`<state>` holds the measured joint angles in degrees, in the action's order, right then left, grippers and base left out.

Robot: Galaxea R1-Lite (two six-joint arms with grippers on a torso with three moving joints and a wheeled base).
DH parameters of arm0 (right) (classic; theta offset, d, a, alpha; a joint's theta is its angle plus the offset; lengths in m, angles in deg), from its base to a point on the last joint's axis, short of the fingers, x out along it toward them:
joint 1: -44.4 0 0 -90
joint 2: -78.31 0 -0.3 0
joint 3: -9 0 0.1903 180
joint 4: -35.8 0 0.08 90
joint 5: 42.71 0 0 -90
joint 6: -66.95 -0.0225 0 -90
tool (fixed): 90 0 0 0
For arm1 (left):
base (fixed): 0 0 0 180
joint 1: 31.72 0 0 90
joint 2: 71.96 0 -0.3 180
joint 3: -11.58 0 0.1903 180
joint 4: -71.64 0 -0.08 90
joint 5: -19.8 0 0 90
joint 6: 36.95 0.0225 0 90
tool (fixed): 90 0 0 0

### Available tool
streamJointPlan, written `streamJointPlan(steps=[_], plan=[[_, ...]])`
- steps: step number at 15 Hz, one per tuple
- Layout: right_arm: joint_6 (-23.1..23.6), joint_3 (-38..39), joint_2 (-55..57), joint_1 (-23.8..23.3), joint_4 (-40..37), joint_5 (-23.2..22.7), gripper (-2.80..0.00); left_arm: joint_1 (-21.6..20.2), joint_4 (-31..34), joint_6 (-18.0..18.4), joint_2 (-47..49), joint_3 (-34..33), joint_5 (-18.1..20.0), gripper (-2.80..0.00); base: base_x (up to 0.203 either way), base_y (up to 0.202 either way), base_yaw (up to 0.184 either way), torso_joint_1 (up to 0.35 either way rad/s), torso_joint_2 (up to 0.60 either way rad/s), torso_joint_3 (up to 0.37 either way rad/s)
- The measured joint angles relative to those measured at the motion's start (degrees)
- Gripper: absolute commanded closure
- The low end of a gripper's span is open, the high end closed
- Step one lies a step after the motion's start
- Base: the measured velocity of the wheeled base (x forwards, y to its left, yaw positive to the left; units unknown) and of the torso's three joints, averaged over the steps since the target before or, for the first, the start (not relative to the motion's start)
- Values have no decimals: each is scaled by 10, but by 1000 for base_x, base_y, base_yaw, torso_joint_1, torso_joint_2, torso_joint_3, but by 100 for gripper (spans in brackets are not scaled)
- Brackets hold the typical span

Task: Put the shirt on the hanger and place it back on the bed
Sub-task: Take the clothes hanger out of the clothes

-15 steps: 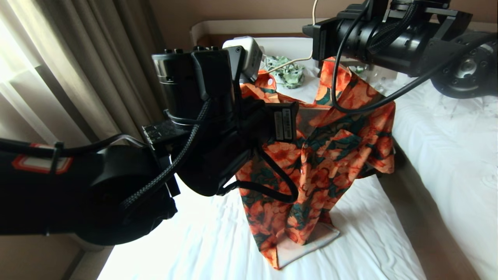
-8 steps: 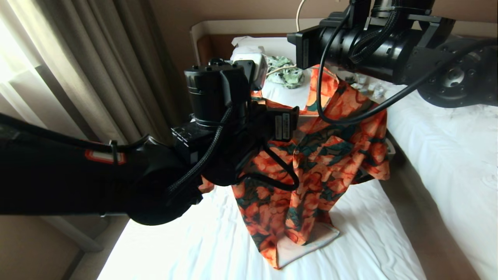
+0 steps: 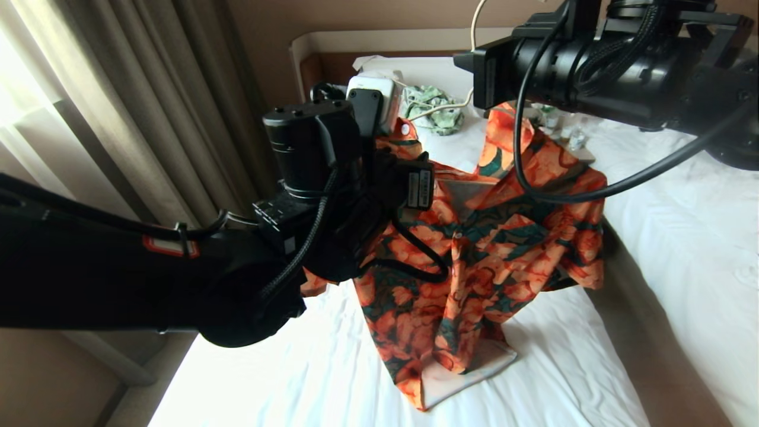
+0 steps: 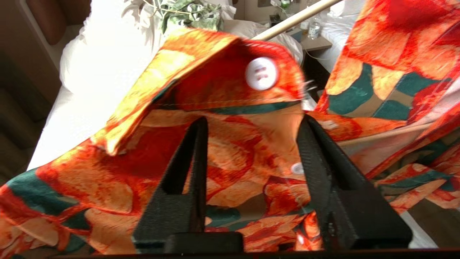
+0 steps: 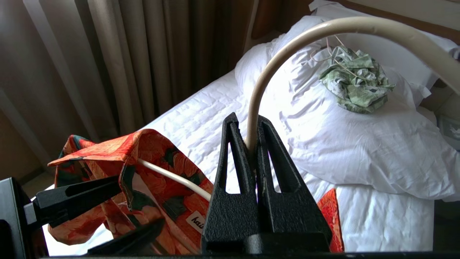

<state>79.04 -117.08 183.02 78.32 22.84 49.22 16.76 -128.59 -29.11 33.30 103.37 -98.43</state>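
The shirt [image 3: 504, 237], orange flowers on dark green, hangs in the air over the bed [image 3: 284, 373], its lower hem resting on the sheet. The cream hanger [image 5: 323, 25] sits inside it, one arm showing under the collar and the hook [image 3: 473, 24] rising above. My right gripper [image 5: 248, 120] is shut on the stem of the hook. My left gripper [image 4: 253, 120] is at the collar side near a white button [image 4: 261, 73], open. Its fingers [image 5: 79, 199] stand on either side of the shirt's front edge.
A crumpled green-and-white garment [image 3: 433, 107] lies on the pillow [image 5: 359, 144] at the head of the bed. Curtains [image 3: 118, 118] hang close on the left. A second white bed [image 3: 682, 237] lies to the right across a narrow gap [image 3: 640, 332]. Bottles [image 3: 569, 139] stand behind.
My left arm has swung in toward the shirt's collar. The right arm swayed left with the hanger, then back right. The shirt front now hangs more spread.
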Motion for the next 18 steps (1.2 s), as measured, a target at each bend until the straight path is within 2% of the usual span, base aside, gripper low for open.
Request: streamJointPlan(steps=[4, 9, 12, 15, 18], plan=[[2, 30, -35, 3, -1, 0, 0, -5, -1, 17, -22, -25, 0, 0, 0, 0, 0, 0, 0, 0], [2, 42, -56, -1, -4, 8, 0, -19, 0, 17, -81, -69, -1, 0, 0, 0, 0, 0, 0, 0], [3, 43, -54, -2, -4, 12, 0, -41, 0, 17, -128, -95, 0, 0, 0, 0, 0, 0, 0, 0], [21, 42, -45, -9, -3, 19, 0, -91, 0, 10, -161, -125, 8, 0, 0, 0, 0, 0, 0, 0], [22, 40, -35, -10, -2, 23, 0, -167, -1, -14, -174, -149, 49, 0, 0, 0, 0, 0, 0, 0]])
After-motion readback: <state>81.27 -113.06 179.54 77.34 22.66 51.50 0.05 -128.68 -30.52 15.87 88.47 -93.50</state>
